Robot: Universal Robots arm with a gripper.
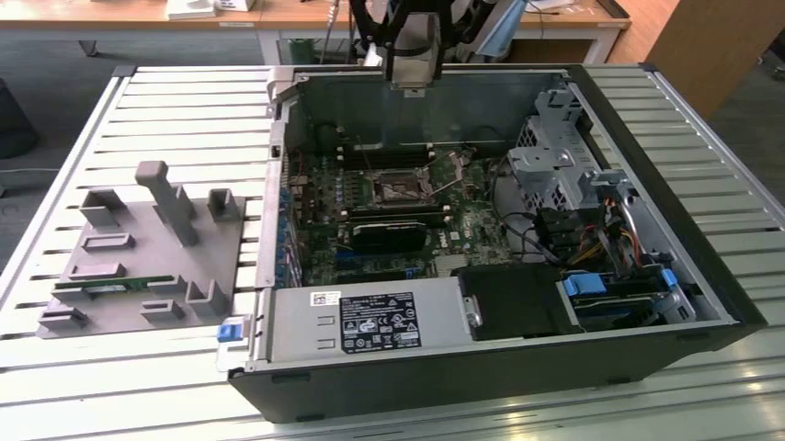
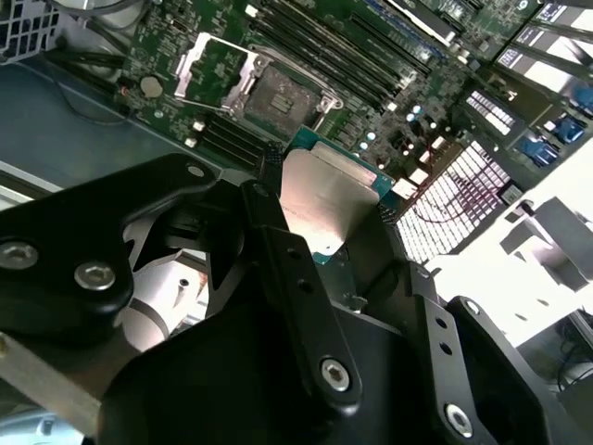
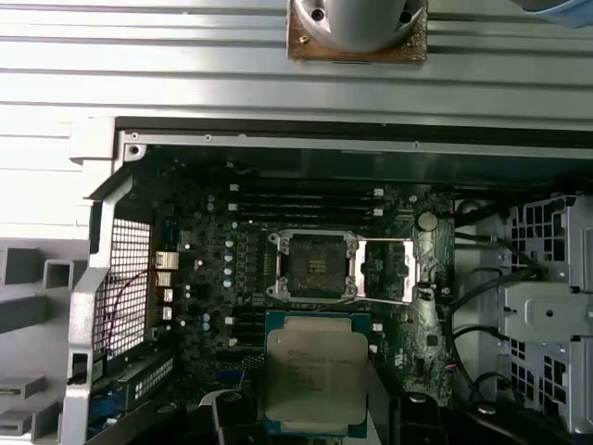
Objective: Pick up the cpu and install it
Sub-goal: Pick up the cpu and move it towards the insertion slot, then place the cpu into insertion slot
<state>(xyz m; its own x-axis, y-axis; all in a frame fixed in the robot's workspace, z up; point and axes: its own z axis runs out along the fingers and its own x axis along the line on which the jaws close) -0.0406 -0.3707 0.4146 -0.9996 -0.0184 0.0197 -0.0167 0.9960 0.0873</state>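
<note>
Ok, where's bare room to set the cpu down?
The hand holds the cpu. The socket is open and bare. The slatted table at the exterior view's right of the case is free. Cables crowd the corner beside the drive cage.

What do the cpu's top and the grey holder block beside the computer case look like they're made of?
On the cpu, the top looks like brushed metal: pale silver with a soft sheen in both wrist views. Its thin greenish rim looks like circuit board. The grey holder block is probably plastic, judging by its matte, even grey surface and chunky shapes.
</note>
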